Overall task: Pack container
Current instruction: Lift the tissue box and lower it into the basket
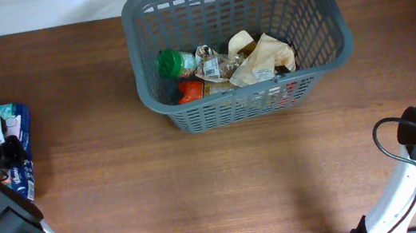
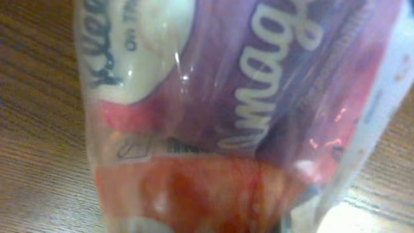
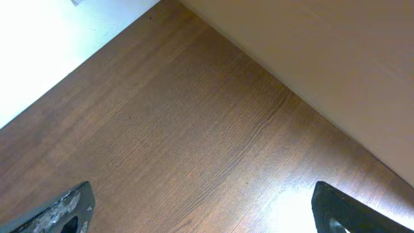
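While I've got the L arm parked at the table's [image 1: 201, 190] far L edge, the container [image 1: 314, 6] sits at top ctr of the overhead view, upright, well apart from both arms. Inside it, toward the near side, I see a green-capped bottle [image 1: 173, 62] lying on its side, crumpled tan wrappers [image 1: 261, 59] just R of it, and a red item [image 1: 189, 93] low against the near wall; can't make out what that last one is.

L gripper [image 1: 5, 153] is down over a packet [image 1: 15, 118] that lies flat on the wood, teal and blue from above. On the L wrist cam the packet [image 2: 246, 97] fills nearly the whole frame, glossy plastic w/ purple and red print and white lettering, blurred from being so close. No fingers show in that view, so I can't tell whether the jaws are clamped on the pkt or just around it.

R arm is raised at the R edge, away from everything. R gripper [image 3: 200, 213] is spread wide w/ nothing between: its fingers [image 3: 65, 207] sit at opposite bottom corners of the R wrist cam, bare wood grain below them and the table's far corner up top.
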